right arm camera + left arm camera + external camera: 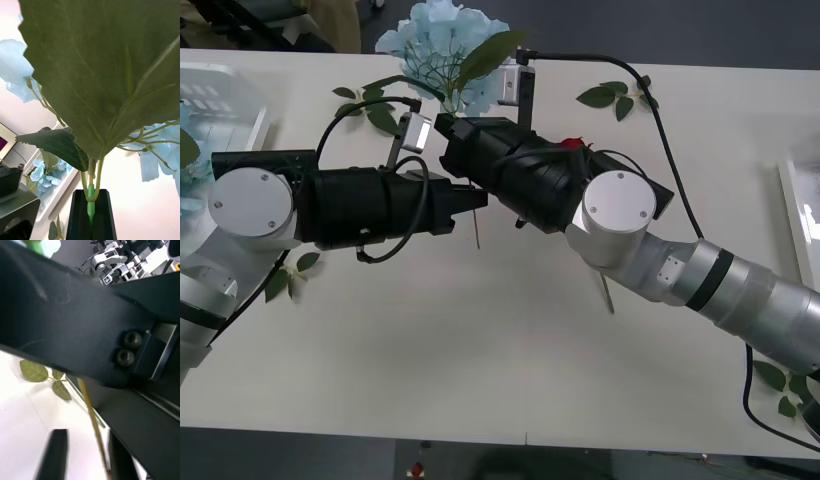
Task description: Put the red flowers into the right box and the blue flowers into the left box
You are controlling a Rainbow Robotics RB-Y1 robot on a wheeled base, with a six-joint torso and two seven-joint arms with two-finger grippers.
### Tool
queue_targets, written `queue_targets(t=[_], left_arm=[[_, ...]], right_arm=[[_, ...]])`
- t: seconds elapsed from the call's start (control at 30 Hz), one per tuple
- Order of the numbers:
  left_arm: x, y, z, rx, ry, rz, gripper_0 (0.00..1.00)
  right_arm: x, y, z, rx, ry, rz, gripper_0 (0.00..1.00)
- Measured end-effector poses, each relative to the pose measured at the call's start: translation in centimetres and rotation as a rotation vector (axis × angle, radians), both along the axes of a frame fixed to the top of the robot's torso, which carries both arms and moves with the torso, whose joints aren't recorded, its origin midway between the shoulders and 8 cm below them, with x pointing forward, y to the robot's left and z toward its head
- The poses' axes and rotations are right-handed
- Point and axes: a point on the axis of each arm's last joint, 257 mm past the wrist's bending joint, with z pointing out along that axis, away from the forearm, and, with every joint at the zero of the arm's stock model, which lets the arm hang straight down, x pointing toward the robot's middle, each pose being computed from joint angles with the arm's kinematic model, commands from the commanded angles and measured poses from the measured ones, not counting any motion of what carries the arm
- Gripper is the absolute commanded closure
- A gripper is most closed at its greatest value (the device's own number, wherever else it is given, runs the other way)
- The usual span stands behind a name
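In the front view, the left box [225, 105] sits at the upper left of the frame on the white table [510, 350], with pale blue petals [188, 150] at the far left edge inside it. The left arm comes in from the lower left and lies across the left half of the frame, its left gripper [470, 200] pointing toward the centre, close against the right arm's black wrist. In the left wrist view its 2 black fingers [56, 453] stand apart, and a thin tan stem [93, 420] runs through the gap between them; whether either finger touches it cannot be told. A loose leaf sprig [35, 371] lies on the table beyond.

At top centre of the front view, the blue flower [435, 35] is held above the table's far edge with 1 large green leaf [490, 55] across it. The right gripper [450, 125] reaches up to it from the right arm, which enters at the lower right. The right wrist view shows that gripper [90, 195] closed tight on the flower's green stem [90, 208], the big leaf spreading over it.

Just right of centre, a scrap of red flower [572, 145] shows behind the right arm. The right box [798, 225] shows at the right edge.
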Motion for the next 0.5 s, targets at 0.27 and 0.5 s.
queue_targets(t=[0.27,0.5], left_arm=[[0.1,0.02,0.11,-0.004,-0.002,0.004,1.0],[0.18,0.1,0.13,-0.003,-0.003,0.007,1.0]], right_arm=[[0.01,0.03,0.07,0.003,0.002,0.001,1.0],[0.0,0.07,0.14,0.003,0.001,0.003,1.0]])
